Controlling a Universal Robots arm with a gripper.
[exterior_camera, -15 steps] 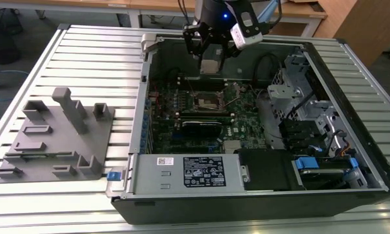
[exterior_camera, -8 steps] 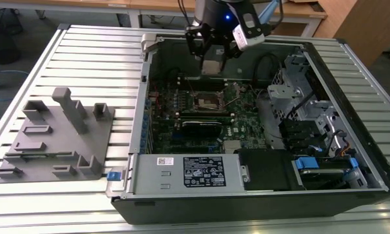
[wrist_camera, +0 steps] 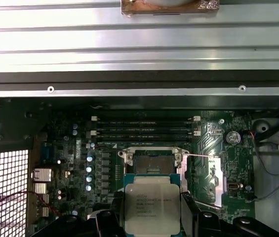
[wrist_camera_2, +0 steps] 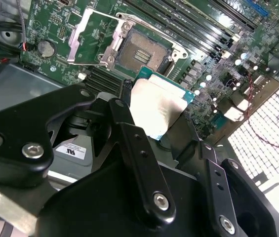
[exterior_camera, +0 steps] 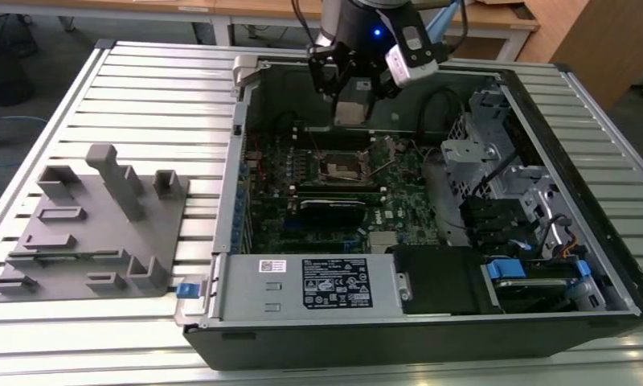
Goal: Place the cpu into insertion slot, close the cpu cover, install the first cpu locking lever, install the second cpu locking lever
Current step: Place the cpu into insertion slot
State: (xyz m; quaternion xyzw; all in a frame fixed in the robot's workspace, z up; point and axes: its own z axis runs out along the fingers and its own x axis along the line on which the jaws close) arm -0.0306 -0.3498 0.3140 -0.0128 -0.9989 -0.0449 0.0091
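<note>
- In the first wrist view, the near edge of the small, flat, square cpu with a dull silver-grey metal top (wrist_camera: 152,202) was cut off by the picture's border. Part of the insertion slot (wrist_camera: 151,163), a square socket with a dark centre and a thin silvery rim, was covered by the chip.
- In the exterior view, the black arm's gripper (exterior_camera: 349,117) hung over the far side of the insertion slot (exterior_camera: 340,166). The pale piece at its tip was too small to make out clearly.
- The locking levers beside the insertion slot were hard to tell apart from the other bright metal.
- The open black computer case (exterior_camera: 579,265) held a green circuit board (exterior_camera: 273,217), with the insertion slot set into it.
- The socket's dark centre (wrist_camera_2: 141,52) lay bare, with no chip seated in it.
- The cpu cover (wrist_camera_2: 75,44), a thin square silvery frame with a large window, stood swung open beside the insertion slot, and green board showed through its window. The first wrist view showed it too (wrist_camera: 217,177).
- The gripper (wrist_camera_2: 154,123) was clamped on the cpu (wrist_camera_2: 156,108), with a black finger (wrist_camera_2: 124,116) pressed against each of two opposite edges.
- The chip was held above the insertion slot, apart from it and metal top facing the cameras.
</note>
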